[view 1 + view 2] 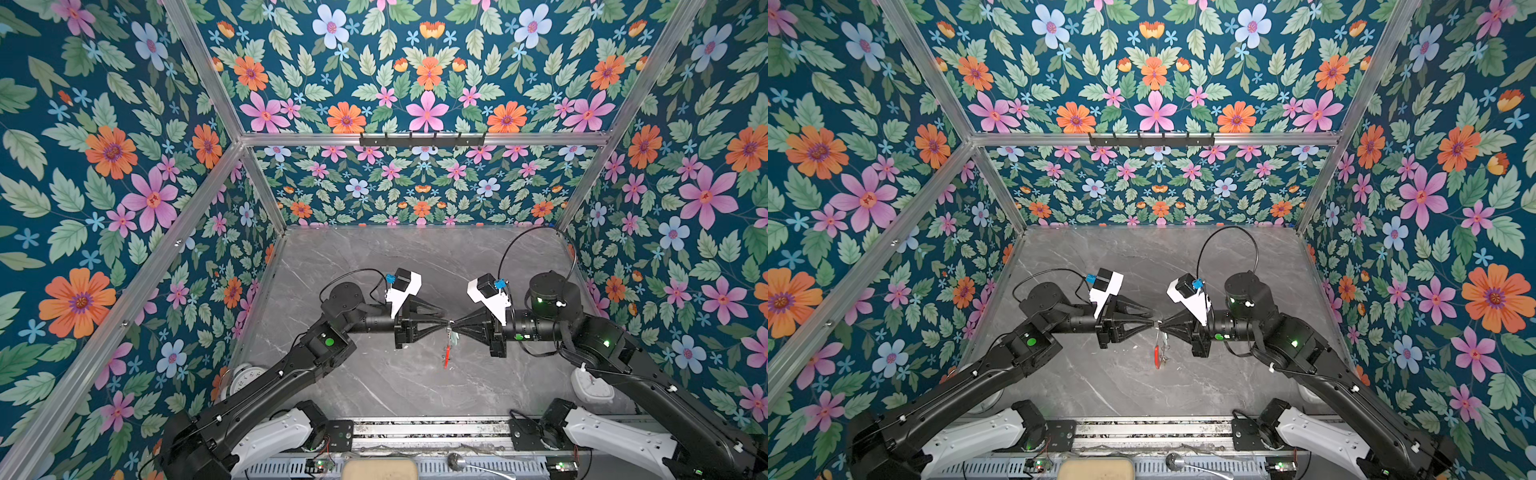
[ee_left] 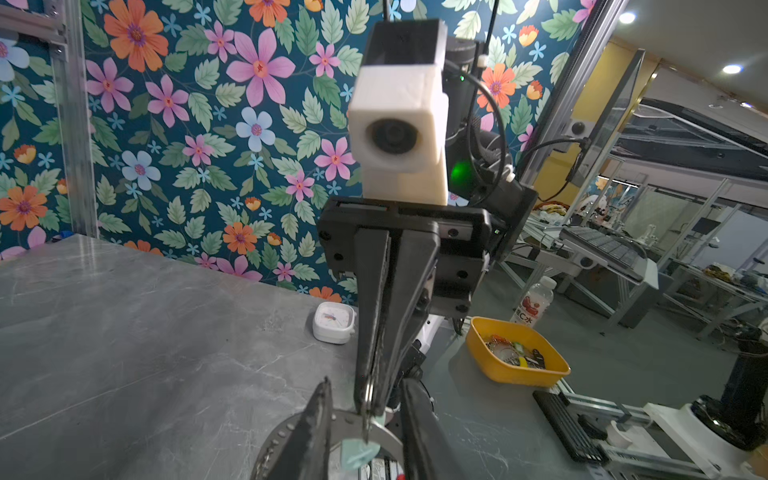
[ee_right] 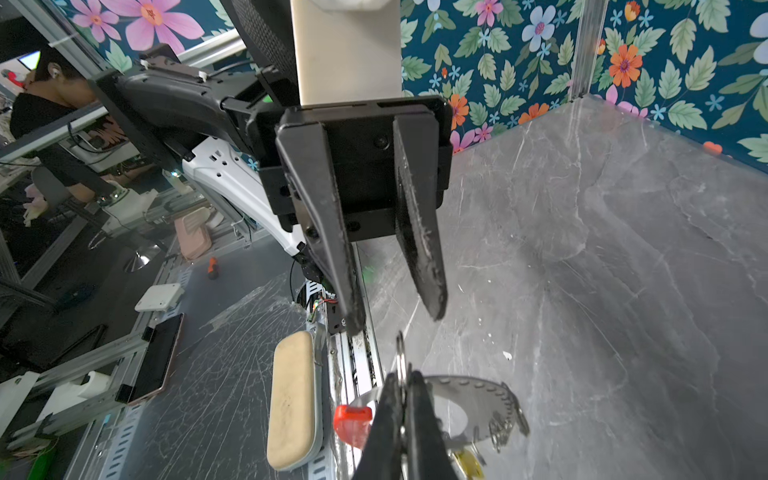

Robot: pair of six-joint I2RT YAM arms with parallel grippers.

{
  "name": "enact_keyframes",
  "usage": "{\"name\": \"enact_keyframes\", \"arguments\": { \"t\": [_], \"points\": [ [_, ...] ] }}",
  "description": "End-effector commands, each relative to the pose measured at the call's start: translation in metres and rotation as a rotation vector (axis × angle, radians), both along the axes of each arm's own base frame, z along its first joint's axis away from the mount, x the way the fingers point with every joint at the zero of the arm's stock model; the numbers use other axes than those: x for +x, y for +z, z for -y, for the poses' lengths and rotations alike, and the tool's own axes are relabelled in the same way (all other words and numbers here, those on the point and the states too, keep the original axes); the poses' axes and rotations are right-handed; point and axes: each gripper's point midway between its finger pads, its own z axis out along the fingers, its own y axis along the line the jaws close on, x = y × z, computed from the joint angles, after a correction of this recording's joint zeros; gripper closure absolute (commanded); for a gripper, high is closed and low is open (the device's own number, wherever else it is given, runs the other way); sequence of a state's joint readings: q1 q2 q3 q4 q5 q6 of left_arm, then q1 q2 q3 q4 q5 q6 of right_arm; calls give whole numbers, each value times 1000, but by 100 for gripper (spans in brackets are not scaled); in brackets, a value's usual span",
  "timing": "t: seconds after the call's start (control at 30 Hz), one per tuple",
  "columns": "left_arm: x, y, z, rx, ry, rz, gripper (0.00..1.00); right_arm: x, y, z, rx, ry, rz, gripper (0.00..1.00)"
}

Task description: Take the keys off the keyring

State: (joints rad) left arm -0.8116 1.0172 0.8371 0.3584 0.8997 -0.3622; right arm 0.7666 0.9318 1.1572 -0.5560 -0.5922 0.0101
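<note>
Both grippers meet tip to tip above the middle of the grey marble table [image 1: 374,386]. My right gripper [image 3: 402,376] is shut on a silver metal ring [image 3: 400,357] at the top of the keyring. The keyring's grey band [image 3: 469,399] hangs below it, edged with small split rings, its red section [image 3: 352,419] to one side. In both top views the keyring [image 1: 447,349] [image 1: 1158,353] dangles edge-on. My left gripper [image 2: 365,382] is open, its fingers [image 2: 320,419] straddling the right gripper's tips [image 2: 368,415] without touching. Of the keys I see only a yellow tag [image 3: 467,461] and a pale tag [image 2: 357,453].
A square white clock [image 1: 592,384] sits by the right arm's base and a round white clock [image 1: 245,378] lies under the left arm. A beige pad [image 1: 380,469] lies on the front rail. Off the table stand a yellow bin [image 2: 515,353] and a bottle [image 2: 534,301].
</note>
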Motion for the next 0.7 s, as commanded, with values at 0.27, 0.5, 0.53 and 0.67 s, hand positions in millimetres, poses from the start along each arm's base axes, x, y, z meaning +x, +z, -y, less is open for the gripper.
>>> {"name": "enact_keyframes", "arguments": {
  "t": [0.27,0.5,0.53,0.67],
  "points": [
    [-12,-9,3,79,-102,-8,80,5,-5,3,-85,-16,0,100],
    [-13,-12,7,91,-132,-20,83,10,-4,1,-85,-28,2,100],
    [-13,-13,7,91,-133,-18,86,11,-4,1,-87,-31,2,100],
    [-13,-13,7,92,-136,-15,90,13,-2,1,-92,-44,3,100]
  ]
}}
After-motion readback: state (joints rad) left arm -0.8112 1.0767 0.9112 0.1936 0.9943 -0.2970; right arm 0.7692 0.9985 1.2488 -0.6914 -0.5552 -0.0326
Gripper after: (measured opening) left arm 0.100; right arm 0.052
